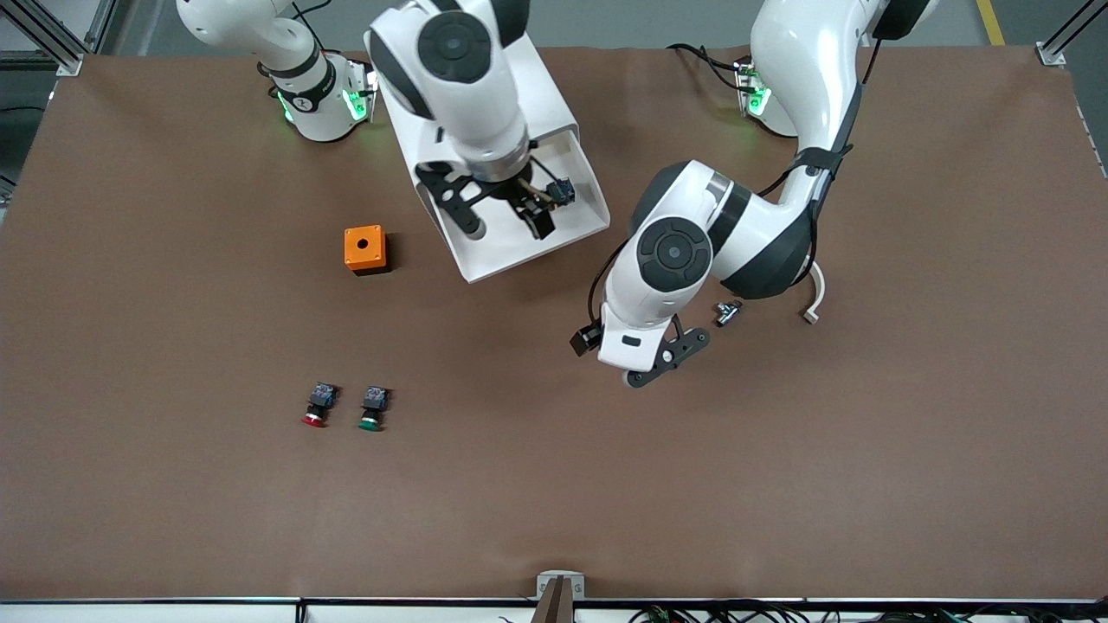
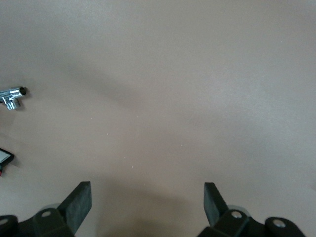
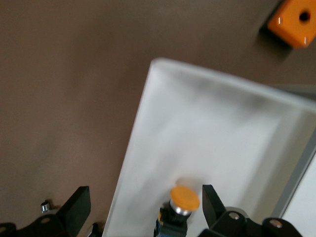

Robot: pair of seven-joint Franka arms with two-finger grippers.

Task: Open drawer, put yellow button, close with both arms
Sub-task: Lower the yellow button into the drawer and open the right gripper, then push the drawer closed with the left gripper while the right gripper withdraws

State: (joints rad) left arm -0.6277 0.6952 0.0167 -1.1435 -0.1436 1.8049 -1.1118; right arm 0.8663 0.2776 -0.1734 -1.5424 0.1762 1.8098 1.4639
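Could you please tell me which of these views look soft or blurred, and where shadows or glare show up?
Front view: sharp and evenly lit, glare on the glossy white arms, green glow at their bases. Right wrist view: soft throughout; the open white tray-like drawer is smeared and shaded along its rim, and the tiny yellow-capped push-button is fuzzy. Left wrist view: bare brown table with faint broad shadows; the small shiny silver metal part glints.

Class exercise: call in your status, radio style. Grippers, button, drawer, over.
Right gripper open over the open drawer. Yellow button inside the drawer, between the fingers. Left gripper open over bare table, waiting. Nothing blocking.
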